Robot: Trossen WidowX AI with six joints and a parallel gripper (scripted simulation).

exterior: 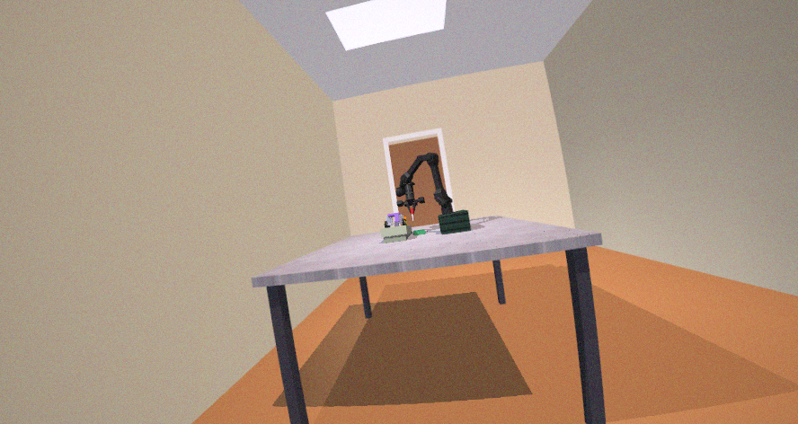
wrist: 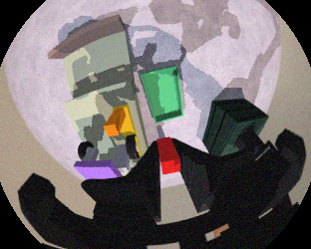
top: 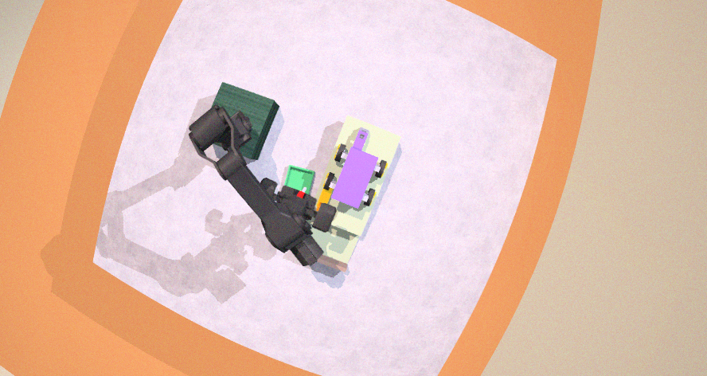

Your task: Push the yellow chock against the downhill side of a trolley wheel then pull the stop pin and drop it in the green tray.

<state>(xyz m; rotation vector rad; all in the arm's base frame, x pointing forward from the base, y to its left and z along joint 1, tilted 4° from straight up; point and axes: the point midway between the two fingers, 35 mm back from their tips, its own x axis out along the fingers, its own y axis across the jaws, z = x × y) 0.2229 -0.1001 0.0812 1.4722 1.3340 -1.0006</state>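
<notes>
My gripper is shut on the red-headed stop pin, pointing down. It is raised above the table, over the near end of the green tray in the top view. The purple trolley stands on the pale ramp, its pin lug empty. The yellow chock with orange handle sits at the downhill side of a tray-side wheel; exact contact is too small to tell.
The dark green block stands at the arm's base, beyond the tray from the ramp. A brownish strip edges the ramp's low end. The arm partly covers this low end in the top view.
</notes>
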